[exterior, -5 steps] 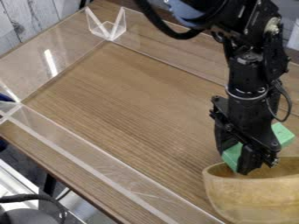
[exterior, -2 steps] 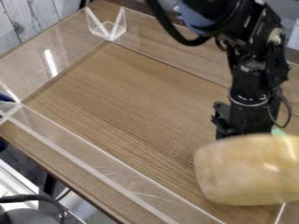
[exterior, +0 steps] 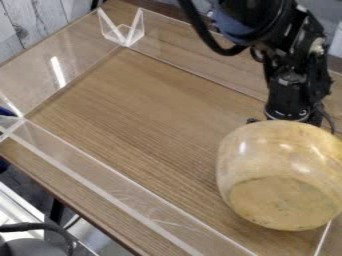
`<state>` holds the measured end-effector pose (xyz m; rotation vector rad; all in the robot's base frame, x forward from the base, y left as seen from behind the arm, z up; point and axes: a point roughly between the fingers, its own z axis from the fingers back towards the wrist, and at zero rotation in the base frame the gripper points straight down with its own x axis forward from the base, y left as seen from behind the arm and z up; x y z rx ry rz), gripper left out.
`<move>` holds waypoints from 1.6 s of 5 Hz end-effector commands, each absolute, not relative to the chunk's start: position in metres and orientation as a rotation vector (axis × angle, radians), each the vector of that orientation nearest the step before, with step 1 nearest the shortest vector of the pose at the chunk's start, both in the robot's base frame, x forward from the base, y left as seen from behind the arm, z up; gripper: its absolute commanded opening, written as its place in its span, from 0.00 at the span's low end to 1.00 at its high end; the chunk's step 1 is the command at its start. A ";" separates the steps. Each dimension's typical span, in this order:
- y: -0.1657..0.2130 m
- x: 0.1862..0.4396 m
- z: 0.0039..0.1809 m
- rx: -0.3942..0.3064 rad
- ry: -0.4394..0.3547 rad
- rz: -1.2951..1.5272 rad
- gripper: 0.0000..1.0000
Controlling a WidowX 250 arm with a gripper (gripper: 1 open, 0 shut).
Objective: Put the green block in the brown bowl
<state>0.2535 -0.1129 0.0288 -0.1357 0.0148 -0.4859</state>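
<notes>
The brown bowl (exterior: 281, 178) is tipped up on its side at the right of the table, with its rounded, speckled underside turned toward the camera. My black arm (exterior: 291, 85) comes straight down behind the bowl's upper rim. The bowl hides the gripper's fingers, so the frame does not show what is between them. The green block is also hidden from view.
Low clear acrylic walls (exterior: 107, 172) fence in the wooden table top (exterior: 134, 110). A clear folded acrylic piece (exterior: 123, 28) stands at the back left corner. The bowl lies close to the right and front walls.
The bowl, upright a second ago, has rolled up onto its side with its underside toward the camera. It now covers the gripper and the green block seen between the fingers earlier.
</notes>
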 end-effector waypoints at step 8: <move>-0.100 0.261 0.019 -0.099 0.093 -0.466 0.00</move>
